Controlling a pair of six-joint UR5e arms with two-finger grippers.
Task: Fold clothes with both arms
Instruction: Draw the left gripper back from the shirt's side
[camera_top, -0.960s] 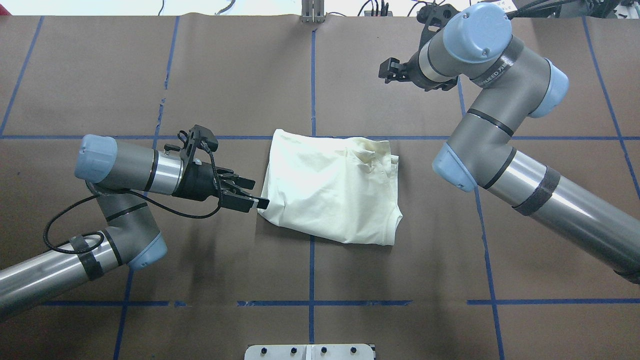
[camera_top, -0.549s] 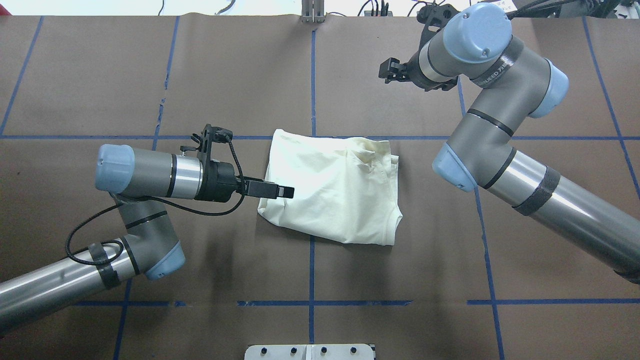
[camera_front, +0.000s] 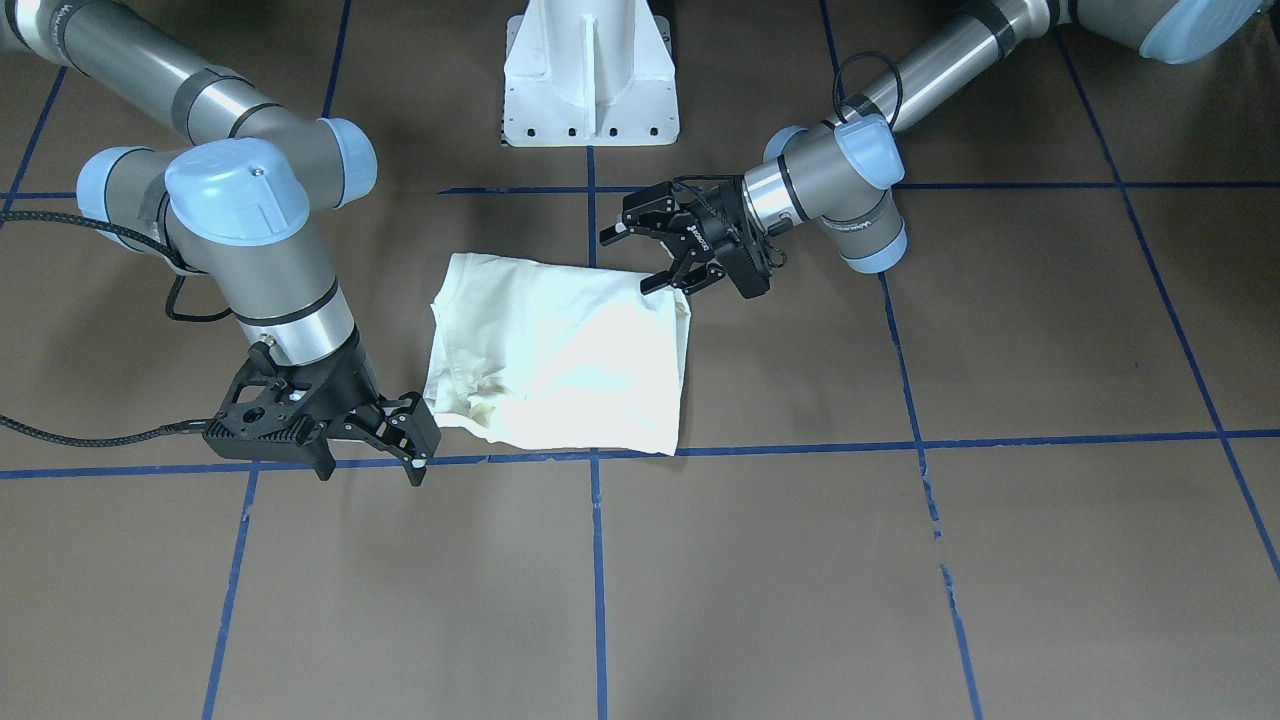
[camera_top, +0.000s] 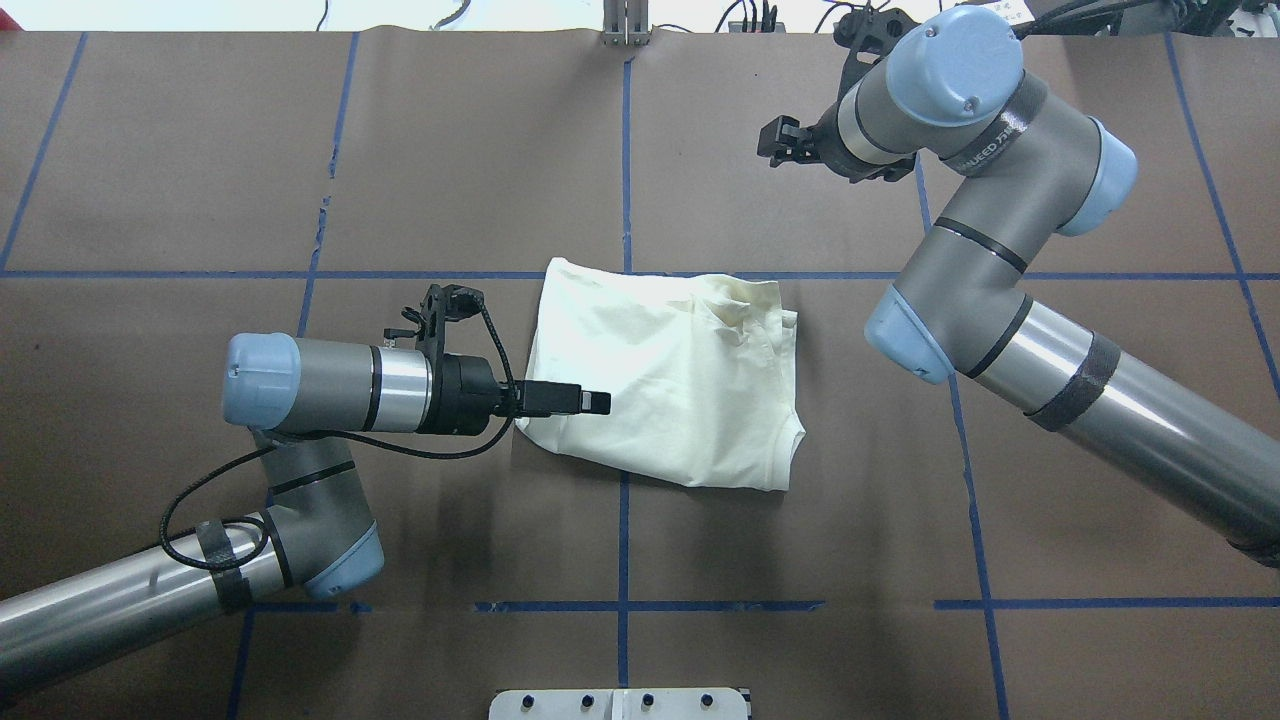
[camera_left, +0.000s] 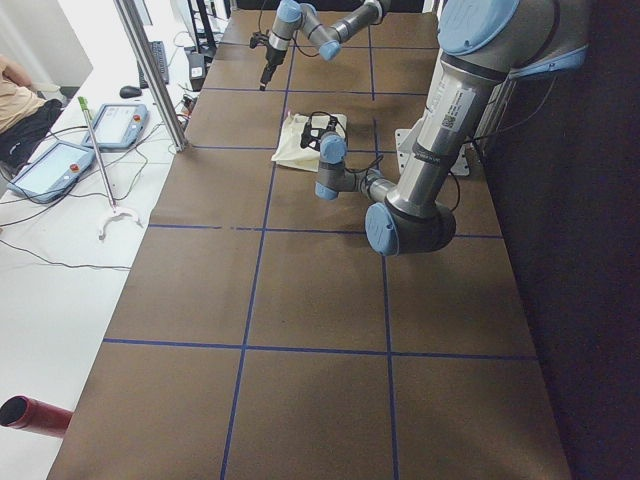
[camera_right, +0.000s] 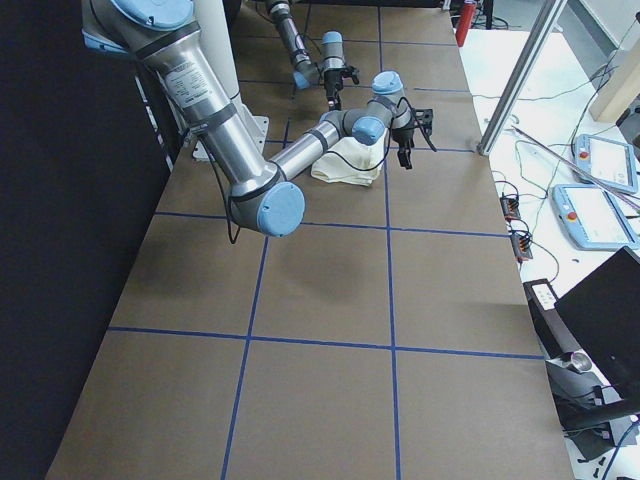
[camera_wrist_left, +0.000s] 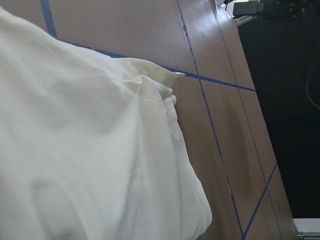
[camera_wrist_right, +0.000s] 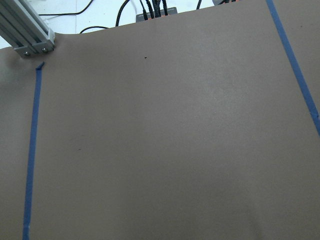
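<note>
My left claw is spread wide over the left edge of the shirt, which lies folded in the middle of the tabletop, cream side up. The right claw hangs open toward the far edge. Nothing pins that side, so a one-layer pinch could drag the fold apart.

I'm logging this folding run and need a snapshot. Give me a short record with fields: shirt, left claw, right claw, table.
shirt: cream, folded into a rough rectangle, plain side up, flat on the table
left claw: open, at the shirt's corner nearest its arm; contact unclear
right claw: open, holding nothing, clear of the shirt
table: brown paper, blue tape grid
</note>
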